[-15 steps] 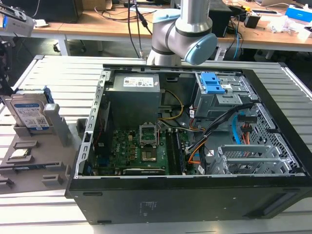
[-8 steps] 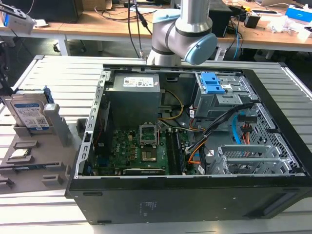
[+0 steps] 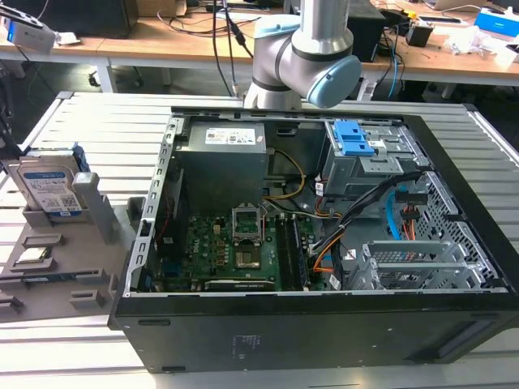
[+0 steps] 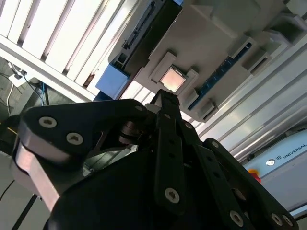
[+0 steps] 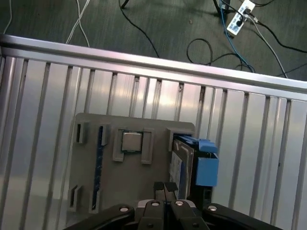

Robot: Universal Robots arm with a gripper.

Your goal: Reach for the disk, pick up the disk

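Note:
The disk (image 3: 50, 188) stands on edge in a slot of a grey holder (image 3: 81, 279) at the exterior view's left, outside the computer case. It is silver with a white-and-blue label and a bright blue frame. In the first wrist view the disk (image 5: 183, 165) lies beyond my gripper (image 5: 165, 188), a little to one side of the fingertips and close to them in the picture. The two dark fingers are pressed together with nothing between them. In the second wrist view the gripper (image 4: 164, 98) points toward the holder (image 4: 211, 33), with the disk (image 4: 144, 36) beside it.
A square processor chip (image 5: 131, 141) and a blue memory stick (image 5: 100, 143) sit in other slots of the holder. The open black computer case (image 3: 324, 324) takes up the middle of the slatted metal table (image 3: 97, 121). My arm (image 3: 304, 57) rises behind the case.

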